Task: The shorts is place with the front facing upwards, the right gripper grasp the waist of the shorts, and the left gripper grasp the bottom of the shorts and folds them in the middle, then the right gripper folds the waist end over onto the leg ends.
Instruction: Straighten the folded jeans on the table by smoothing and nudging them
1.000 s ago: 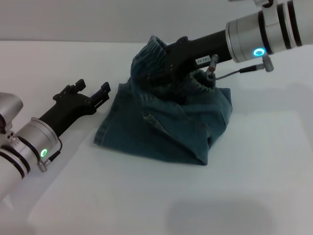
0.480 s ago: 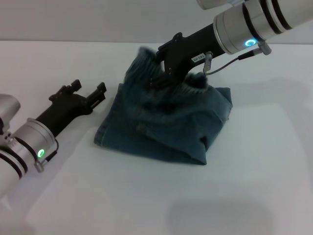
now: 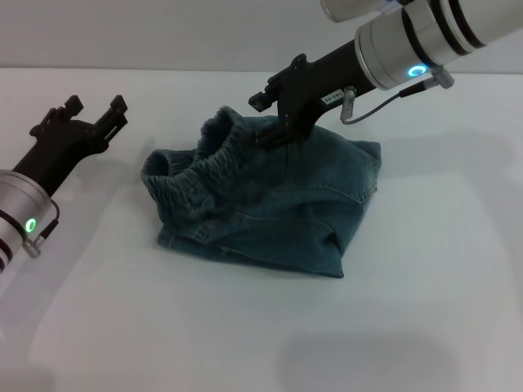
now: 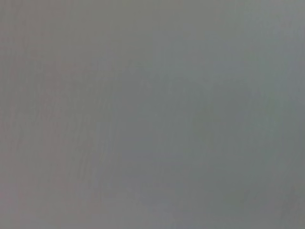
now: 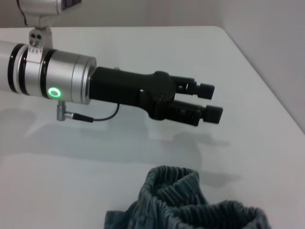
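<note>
On the white bench (image 3: 425, 269), the soft, limp shorts (image 3: 270, 204) are best pinched at the gathered waist (image 3: 200, 167); right gripper (image 3: 270, 110) and left gripper (image 3: 94, 110) jaws stand open, empty.

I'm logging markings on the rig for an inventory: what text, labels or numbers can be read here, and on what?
Small white printed label on the right pincer: characters too small and blurred to read.
Left pincer: no readable text.
Shorts: no readable tag or brand.
Left wrist view: blank grey, no text.
</note>
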